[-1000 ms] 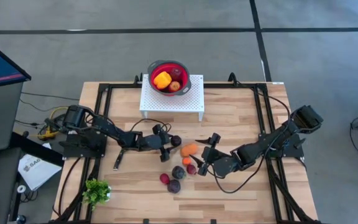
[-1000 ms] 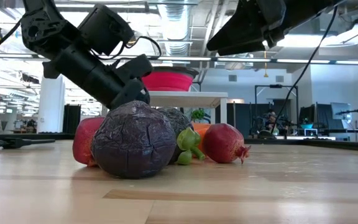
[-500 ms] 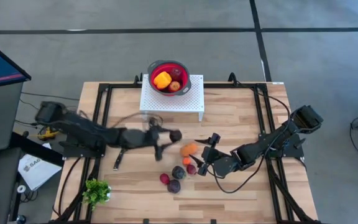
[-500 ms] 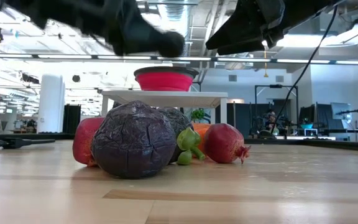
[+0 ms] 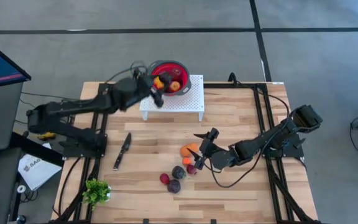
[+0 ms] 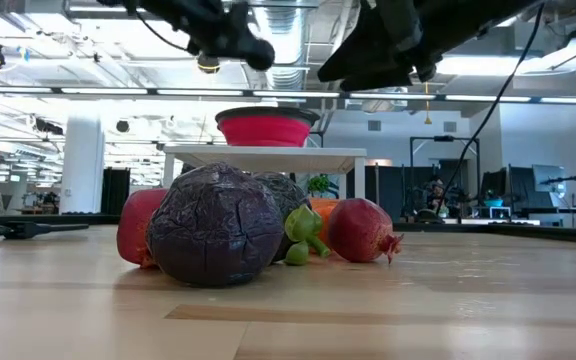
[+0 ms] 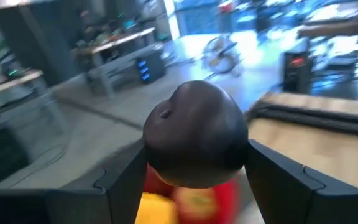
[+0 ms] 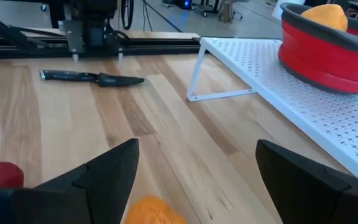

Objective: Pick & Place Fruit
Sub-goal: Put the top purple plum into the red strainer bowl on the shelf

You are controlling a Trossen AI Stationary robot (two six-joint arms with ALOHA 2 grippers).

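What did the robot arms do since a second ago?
The left end effector lifted a dark maroon fruit off the table beside the pile and carried it up to the red bowl on the white stand; it still grips it. The right end effector edged slightly toward the orange fruit, still open. The fruit pile, the knife and the plant sprig stayed put.

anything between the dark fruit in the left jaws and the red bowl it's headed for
Nothing visible stands in the way. The left gripper holds the dark fruit just over the red bowl on the white rack, at the bowl's left rim. Below it are only the yellow and red fruits already in the bowl.
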